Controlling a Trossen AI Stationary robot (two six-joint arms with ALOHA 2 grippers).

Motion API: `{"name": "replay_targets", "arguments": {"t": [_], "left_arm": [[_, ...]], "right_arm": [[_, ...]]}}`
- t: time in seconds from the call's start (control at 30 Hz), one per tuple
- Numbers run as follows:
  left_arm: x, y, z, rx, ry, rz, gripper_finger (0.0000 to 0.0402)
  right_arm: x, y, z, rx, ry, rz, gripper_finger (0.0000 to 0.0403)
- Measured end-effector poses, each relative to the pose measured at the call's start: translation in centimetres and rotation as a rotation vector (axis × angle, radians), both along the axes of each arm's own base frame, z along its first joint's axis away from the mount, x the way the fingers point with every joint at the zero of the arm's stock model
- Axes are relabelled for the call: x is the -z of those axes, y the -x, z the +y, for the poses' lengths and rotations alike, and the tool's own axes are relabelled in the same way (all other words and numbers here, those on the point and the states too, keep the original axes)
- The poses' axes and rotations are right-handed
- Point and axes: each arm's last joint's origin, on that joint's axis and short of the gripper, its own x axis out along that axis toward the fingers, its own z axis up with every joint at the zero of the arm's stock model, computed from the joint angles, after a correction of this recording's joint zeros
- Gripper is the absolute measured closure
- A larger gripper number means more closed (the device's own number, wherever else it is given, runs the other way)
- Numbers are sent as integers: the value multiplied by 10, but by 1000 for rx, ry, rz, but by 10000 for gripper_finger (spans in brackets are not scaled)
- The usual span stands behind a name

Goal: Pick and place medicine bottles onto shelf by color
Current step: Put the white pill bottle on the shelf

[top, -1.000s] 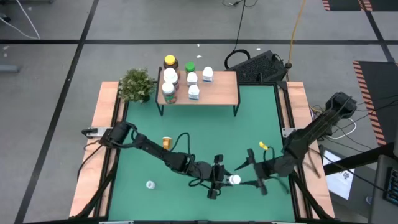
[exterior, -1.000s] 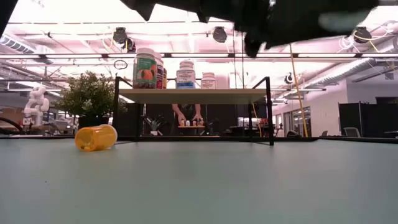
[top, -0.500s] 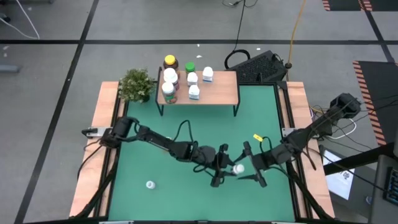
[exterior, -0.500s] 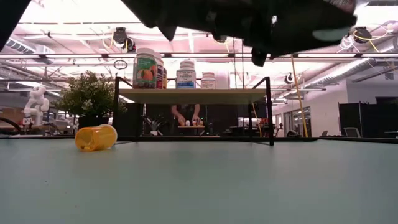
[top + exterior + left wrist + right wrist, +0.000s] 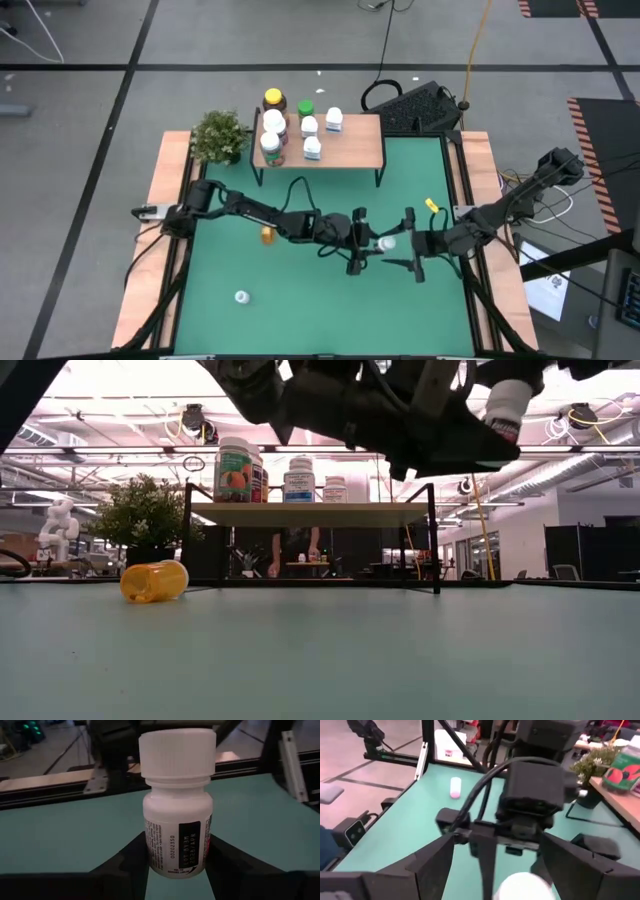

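Note:
A white medicine bottle (image 5: 176,820) with a white cap stands upright in my left gripper (image 5: 175,867), which is shut on it above the table's middle (image 5: 368,245). In the low view the bottle (image 5: 505,405) hangs high over the table. My right gripper (image 5: 403,247) faces it from the right, open, its fingers wide on either side of the cap (image 5: 520,887) without touching. The shelf (image 5: 345,150) stands at the far edge with several bottles (image 5: 272,140) on its left part. An amber bottle (image 5: 267,235) lies on its side and a white one (image 5: 241,297) stands upright. My left gripper pinches the white bottle by the lower half of its body (image 5: 152,855), one finger (image 5: 125,865) on each side. The fingers come level from the table's left. The bottle is upright, cap up, lifted clear of the table.
A potted plant (image 5: 220,135) stands left of the shelf. A keyboard (image 5: 420,105) lies beyond the table's right side. The right third of the shelf top (image 5: 360,135) is bare. Wooden strips (image 5: 160,230) border the green mat.
Both grippers have moved together toward the table's far edge, the left carrying the white bottle with it and the right keeping just to its right. The bottle has come into the low view, high above the table.

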Motion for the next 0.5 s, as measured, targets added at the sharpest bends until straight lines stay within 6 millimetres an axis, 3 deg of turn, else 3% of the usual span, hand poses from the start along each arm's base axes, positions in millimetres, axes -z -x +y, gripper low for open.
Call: {"name": "replay_targets", "arguments": {"t": [0.23,0.5], "left_arm": [[0,-1,11,-16,-22,-2,241],[0,-1,7,-7,-26,-5,236]], "right_arm": [[4,2,-5,25,12,51,115],[19,10,-15,85,-38,47,115]]}}
